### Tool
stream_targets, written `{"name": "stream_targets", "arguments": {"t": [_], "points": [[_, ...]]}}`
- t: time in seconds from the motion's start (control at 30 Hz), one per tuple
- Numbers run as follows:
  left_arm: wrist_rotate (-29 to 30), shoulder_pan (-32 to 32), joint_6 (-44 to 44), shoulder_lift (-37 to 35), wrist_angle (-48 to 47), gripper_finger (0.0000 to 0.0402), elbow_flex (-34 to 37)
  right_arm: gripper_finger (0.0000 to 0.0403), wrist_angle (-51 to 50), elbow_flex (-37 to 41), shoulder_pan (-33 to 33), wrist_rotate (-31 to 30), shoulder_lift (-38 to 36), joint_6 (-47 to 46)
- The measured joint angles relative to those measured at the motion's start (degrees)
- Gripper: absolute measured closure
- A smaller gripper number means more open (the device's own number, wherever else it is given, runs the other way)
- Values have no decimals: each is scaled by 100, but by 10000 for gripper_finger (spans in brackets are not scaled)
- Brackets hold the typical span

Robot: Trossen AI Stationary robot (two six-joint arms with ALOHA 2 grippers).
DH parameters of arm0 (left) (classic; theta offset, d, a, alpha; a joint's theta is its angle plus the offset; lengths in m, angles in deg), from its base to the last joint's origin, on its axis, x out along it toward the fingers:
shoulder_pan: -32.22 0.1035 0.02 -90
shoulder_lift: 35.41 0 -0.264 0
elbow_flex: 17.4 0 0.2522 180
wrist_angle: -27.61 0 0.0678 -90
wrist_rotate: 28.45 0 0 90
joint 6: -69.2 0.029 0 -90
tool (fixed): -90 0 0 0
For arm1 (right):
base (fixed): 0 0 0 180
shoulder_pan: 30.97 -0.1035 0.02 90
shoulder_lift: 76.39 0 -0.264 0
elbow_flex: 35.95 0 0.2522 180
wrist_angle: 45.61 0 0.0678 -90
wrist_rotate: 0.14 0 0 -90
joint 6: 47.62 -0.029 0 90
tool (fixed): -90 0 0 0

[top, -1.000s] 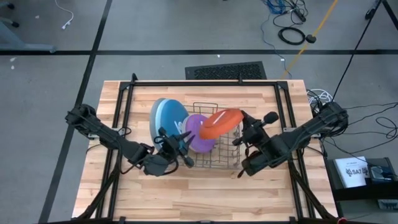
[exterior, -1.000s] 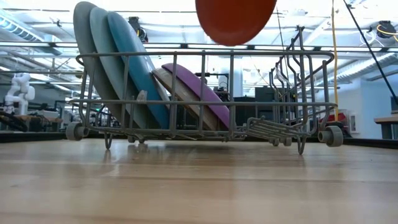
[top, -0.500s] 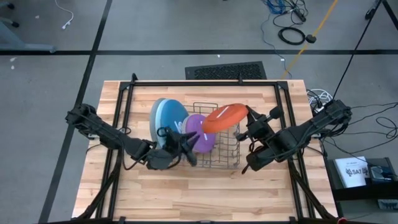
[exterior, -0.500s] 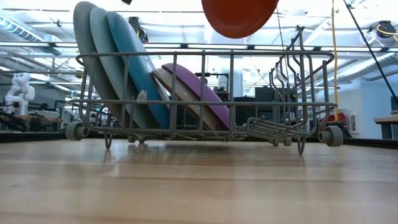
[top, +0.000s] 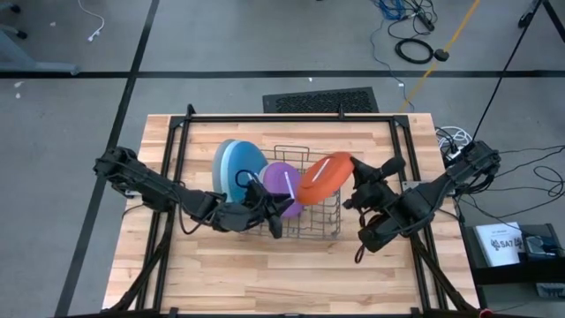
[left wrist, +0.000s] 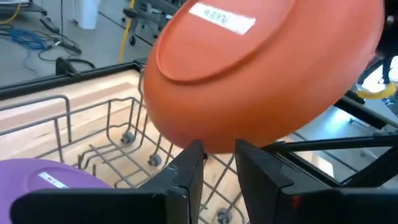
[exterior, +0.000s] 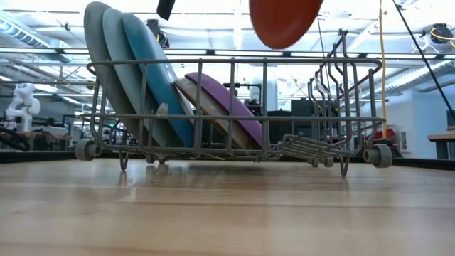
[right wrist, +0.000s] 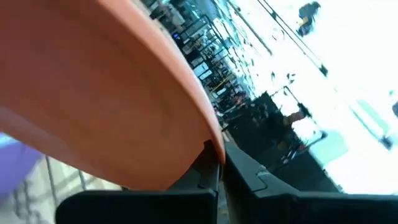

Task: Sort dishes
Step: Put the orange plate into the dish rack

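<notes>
An orange-red plate (top: 322, 177) hangs tilted above the grey wire dish rack (top: 323, 223), held by my right gripper (top: 352, 179); the low view shows the plate (exterior: 283, 21) clear above the rack (exterior: 284, 117). My left gripper (top: 284, 208) is open over the rack, its fingertips (left wrist: 193, 158) just under the plate's lower rim (left wrist: 211, 144). Grey, light blue and darker blue large plates (exterior: 131, 71) stand on edge at the rack's left end. A beige-grey plate (exterior: 202, 107) and a purple plate (top: 281, 184) lean against them. My right gripper pinches the orange-red plate's rim (right wrist: 210, 138) between its two fingers, on the side toward the table's right edge. The fingers come about level from the right. The plate is lifted clear and steeply tilted over the rack. My left gripper: whether it touches the lower rim, I cannot tell.
The rack's right half (top: 327, 208) holds no plates, and its raised wire end (exterior: 341, 78) stands below the plate. A black frame (top: 265, 117) runs around the wooden table's (top: 265, 283) edges. Bare wood lies near the front.
My left gripper has gone toward the table's right edge, over the rack, up to the orange-red plate. My right gripper has drawn a little to the right and turned, tipping the plate a little further, still clear above the rack.
</notes>
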Motion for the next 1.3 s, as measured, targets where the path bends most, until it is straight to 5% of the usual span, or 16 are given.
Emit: {"name": "stream_targets", "arguments": {"t": [0.37, 0.6, 0.9, 1.07, 1.3], "points": [[11, 12, -28, 0, -148, 226, 0, 403, 382, -33, -285, -19, -23, 1003], [-1035, 290, -1255, 37, -75, 156, -4, 403, 408, -33, -285, -24, -26, 1001], [-2172, 846, -2811, 50, -110, 148, -4, 403, 504, -35, -302, -108, -37, 1023], [-2624, 1132, -2717, 6, -61, 148, -3, 403, 501, -35, -300, -86, -37, 1037], [-2591, 1194, -1472, -413, 262, 148, -4, 403, 553, -43, -309, 34, -24, 827]]}}
